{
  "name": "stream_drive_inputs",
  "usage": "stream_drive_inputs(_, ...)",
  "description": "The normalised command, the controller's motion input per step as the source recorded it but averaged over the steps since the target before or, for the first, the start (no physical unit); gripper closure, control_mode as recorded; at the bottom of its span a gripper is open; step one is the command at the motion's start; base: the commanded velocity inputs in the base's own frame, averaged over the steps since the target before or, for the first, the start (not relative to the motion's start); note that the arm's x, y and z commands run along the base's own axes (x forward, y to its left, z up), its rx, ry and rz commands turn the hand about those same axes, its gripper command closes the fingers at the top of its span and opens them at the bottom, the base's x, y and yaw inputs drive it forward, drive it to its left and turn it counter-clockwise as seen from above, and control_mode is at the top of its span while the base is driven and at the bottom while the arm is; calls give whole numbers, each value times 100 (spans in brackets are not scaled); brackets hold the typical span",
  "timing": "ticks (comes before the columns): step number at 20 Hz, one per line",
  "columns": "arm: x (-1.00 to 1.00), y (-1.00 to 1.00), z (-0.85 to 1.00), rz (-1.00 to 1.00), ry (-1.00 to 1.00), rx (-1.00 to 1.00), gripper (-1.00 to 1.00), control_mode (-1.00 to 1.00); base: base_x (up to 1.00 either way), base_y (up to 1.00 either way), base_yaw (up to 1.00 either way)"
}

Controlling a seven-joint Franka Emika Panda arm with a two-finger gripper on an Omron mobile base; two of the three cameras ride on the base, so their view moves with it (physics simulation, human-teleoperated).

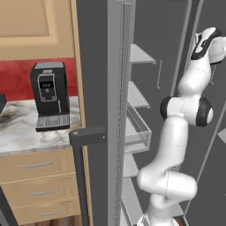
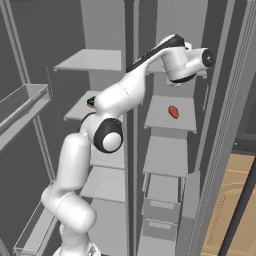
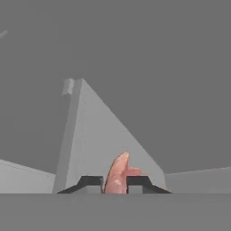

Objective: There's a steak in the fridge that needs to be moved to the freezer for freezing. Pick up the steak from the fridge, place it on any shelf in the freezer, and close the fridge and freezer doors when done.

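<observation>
Plainly, much is concealed. In the right base view the jaws are hidden behind the white hand, which is raised in front of an upper shelf (image 2: 190,70) in the compartment right of the central divider of the tall grey unit (image 2: 105,30). Whether that compartment is the fridge or the freezer cannot be told.

In the hand view the gripper (image 3: 115,182) is seen from behind, and its jaws are clamped on the steak (image 3: 118,168). The steak's lower end is lost between the two dark tips. Its long axis is set along the line of the jaws, pointing away from the camera, and its rounded, paler end is turned upward in that view, leaning slightly right. A pale shelf corner (image 3: 97,144) is seen beyond it, apart from it.

One shelf lower (image 2: 172,122), a small orange-red object (image 2: 173,111) is laid; it is too small to be identified. Below, stacked drawers (image 2: 162,200) are seen, their contents not discernible. A clear bin (image 2: 25,102) is carried on the open door at the left.

In the left base view the unit's interior is largely blocked by an open door (image 1: 95,66), and the arm's hand is cut off at the right edge. A black coffee machine (image 1: 49,95) is stood on the marble desk (image 1: 22,137).
</observation>
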Motion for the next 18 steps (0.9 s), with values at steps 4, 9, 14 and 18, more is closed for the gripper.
stream_drive_inputs(4,-1,26,-12,0,-17,-2,-100,-100,0,0,0)
stream_drive_inputs(9,-47,1,0,0,-18,0,-100,-100,0,0,0)
stream_drive_inputs(14,-100,13,-3,0,-19,-3,-100,-100,0,0,0)
stream_drive_inputs(18,-100,42,0,0,-3,-19,-100,-100,0,0,0)
